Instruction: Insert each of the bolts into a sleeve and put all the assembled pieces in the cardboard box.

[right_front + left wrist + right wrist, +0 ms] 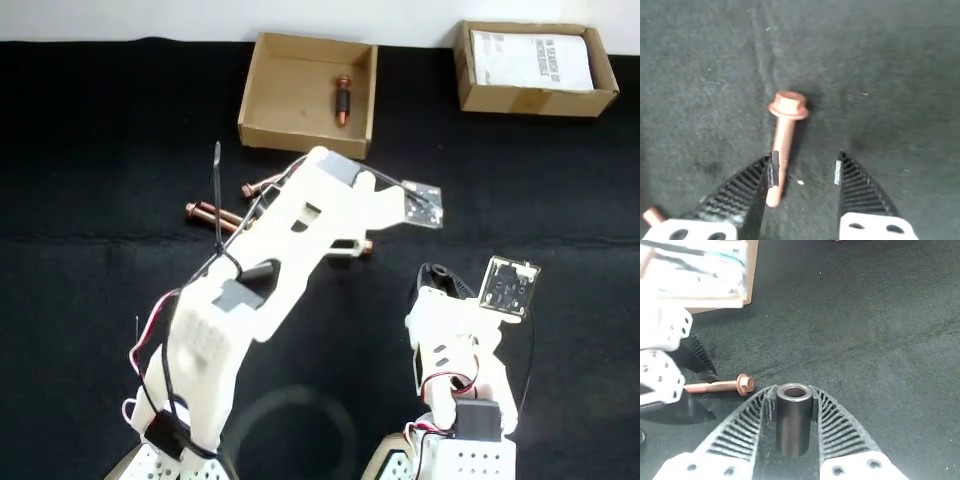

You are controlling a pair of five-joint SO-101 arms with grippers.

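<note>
Between the spread jaws of the left gripper (806,167) lies a bolt (784,135), probably light, stiff and slippery, best pinched mid-shank.

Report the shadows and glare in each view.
High view: flat, even light; the paper glares bright white against the black cloth. Left wrist view: the bolt throws a soft dark shadow beside its head and shank. Right wrist view: the sleeve has a pale sheen on its rim, and a dark shadow pools under the other arm.
</note>
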